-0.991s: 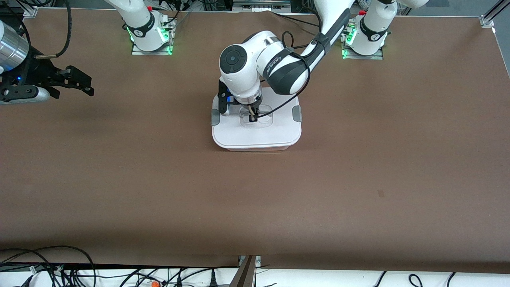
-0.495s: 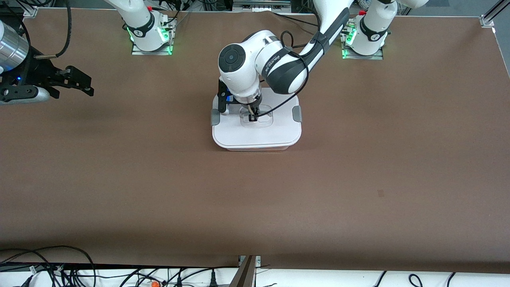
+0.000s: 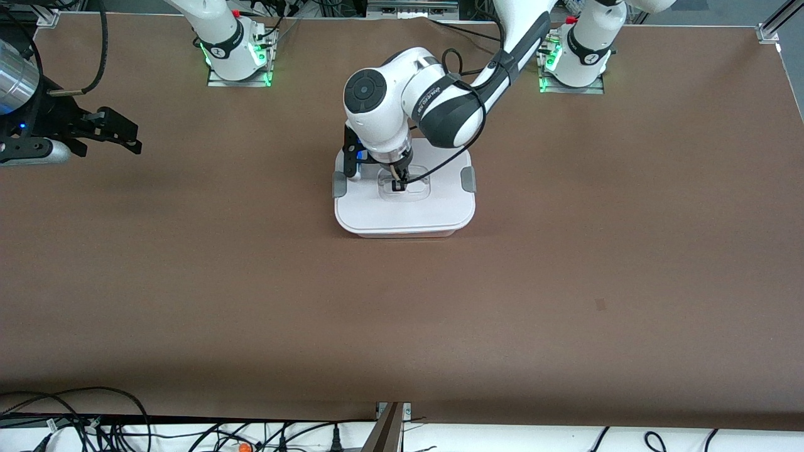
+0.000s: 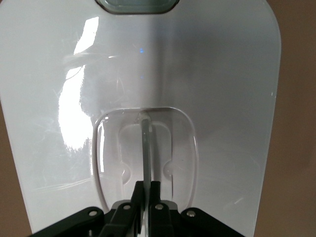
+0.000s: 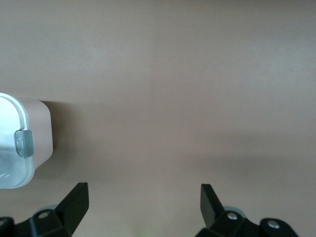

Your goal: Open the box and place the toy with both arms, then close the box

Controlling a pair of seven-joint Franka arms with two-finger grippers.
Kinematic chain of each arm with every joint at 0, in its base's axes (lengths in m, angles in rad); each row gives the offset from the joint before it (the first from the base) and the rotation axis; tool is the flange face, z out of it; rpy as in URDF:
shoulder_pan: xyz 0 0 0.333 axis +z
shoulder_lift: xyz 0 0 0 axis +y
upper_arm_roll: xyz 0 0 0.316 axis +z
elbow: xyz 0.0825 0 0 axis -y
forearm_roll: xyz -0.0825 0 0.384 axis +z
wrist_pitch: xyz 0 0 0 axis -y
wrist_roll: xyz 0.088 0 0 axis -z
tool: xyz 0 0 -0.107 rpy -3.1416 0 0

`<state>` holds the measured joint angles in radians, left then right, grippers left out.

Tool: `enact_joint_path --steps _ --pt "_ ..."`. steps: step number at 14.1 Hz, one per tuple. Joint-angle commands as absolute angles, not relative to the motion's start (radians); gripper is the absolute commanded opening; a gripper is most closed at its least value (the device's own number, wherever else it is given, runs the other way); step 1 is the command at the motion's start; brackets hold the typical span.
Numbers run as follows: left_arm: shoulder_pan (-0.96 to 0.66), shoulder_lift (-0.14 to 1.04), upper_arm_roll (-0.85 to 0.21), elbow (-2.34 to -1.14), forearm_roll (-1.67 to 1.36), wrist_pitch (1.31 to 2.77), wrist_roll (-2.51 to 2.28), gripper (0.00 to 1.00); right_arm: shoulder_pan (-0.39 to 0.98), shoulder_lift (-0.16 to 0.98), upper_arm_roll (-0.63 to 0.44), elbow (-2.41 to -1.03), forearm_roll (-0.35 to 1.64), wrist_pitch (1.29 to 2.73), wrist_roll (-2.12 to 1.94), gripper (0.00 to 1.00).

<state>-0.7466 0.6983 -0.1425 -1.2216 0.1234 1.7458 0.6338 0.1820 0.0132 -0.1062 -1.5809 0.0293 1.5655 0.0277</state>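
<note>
1. Box (image 3: pixel 404 213) sat mid-table with its white lid (image 3: pixel 440 207) on and grey clips (image 3: pixel 468 180) at both ends.
2. Left gripper (image 3: pixel 397 185) reached straight down at the middle of the lid, fingers (image 4: pixel 154 207) pinched together on the clear handle (image 4: pixel 146 148).
3. Right gripper (image 3: pixel 129 135) waited over bare table (image 3: pixel 565 282) toward the right arm's end, fingers (image 5: pixel 74 202) spread wide, holding nothing.
4. Toy was not visible.

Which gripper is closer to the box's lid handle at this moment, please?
Left. The left gripper is shut on the clear handle in the lid's recess; the right gripper, open, waits over bare table toward the right arm's end.
</note>
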Motion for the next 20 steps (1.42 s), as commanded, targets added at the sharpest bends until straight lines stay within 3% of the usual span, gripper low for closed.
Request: enact_joint_path --steps 1,2,3,14,20 --pt "-0.761 0.727 -0.141 -1.275 0.146 1.782 0.617 0.09 0.176 0.017 -0.101 -1.569 0.018 1.566 0.031 1.00" --pt "-0.758 0.723 -0.141 -1.273 0.144 1.779 0.617 0.87 0.176 0.017 -0.101 -1.569 0.018 1.566 0.031 1.00" --pt "-0.758 0.716 -0.138 -1.264 0.144 1.776 0.617 1.00 0.176 0.017 -0.101 -1.569 0.018 1.565 0.034 1.00" --pt "-0.719 0.693 -0.140 -1.192 0.126 1.718 0.626 1.00 0.175 0.018 -0.101 -1.568 0.020 1.568 0.031 1.00" --pt "-0.605 0.620 -0.137 -1.189 0.083 1.701 0.632 1.00 0.175 0.018 -0.101 -1.569 0.018 1.566 0.031 1.00"
